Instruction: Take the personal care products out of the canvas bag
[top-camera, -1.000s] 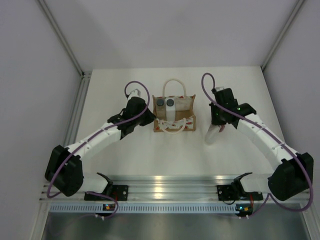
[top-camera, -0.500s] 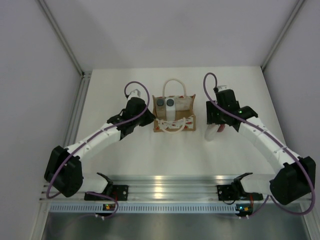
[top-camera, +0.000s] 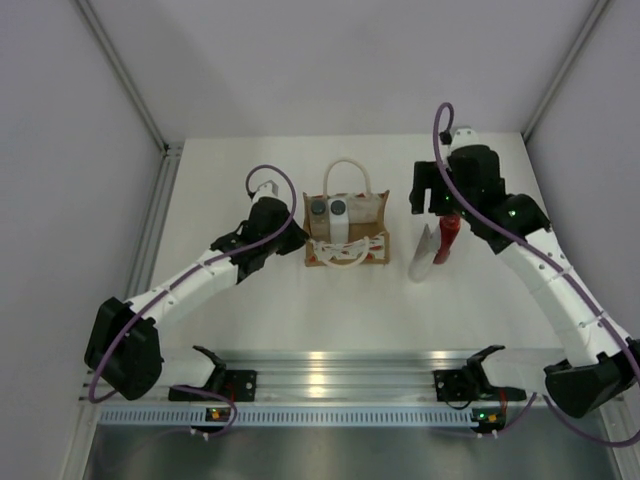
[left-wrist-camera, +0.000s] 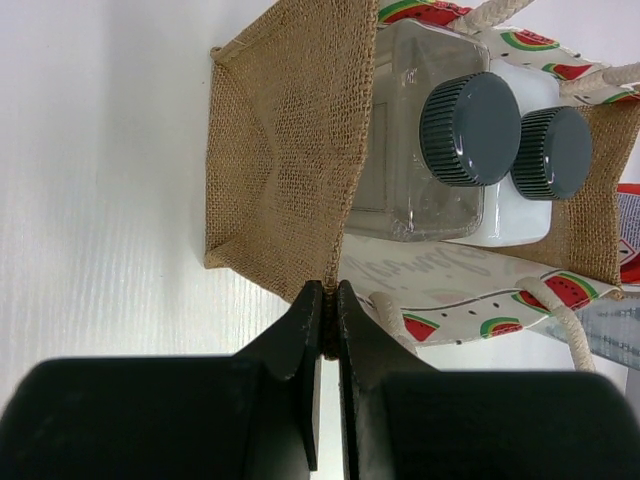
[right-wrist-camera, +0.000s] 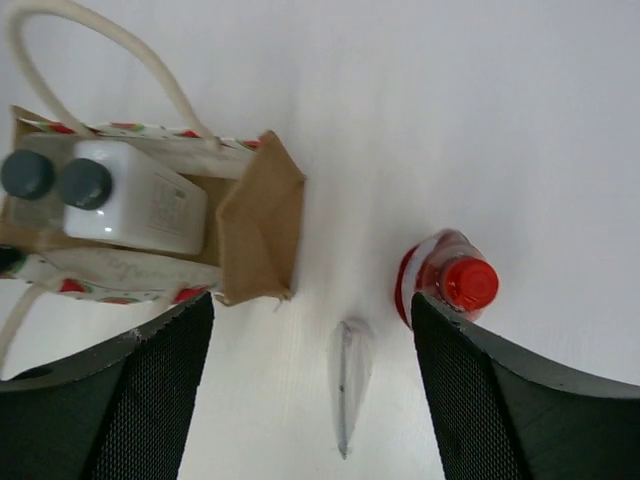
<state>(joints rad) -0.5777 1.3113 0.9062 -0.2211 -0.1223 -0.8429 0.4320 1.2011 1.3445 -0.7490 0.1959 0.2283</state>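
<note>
left jaws clamped tight on canvas bag (left-wrist-camera: 290, 150) side wall. right jaws spread wide, empty. one clear bottle and one white bottle (left-wrist-camera: 468, 128) stand caps-up in bag, 9 o'clock from right jaws in top view. right arm's free, so I'd go vertical with it.

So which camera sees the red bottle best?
The right wrist view: the red bottle stands close and unblocked, seen from above. The top view shows it small, beside the pale tube. The left wrist view catches only a red sliver at its edge, maybe the bottle.
</note>
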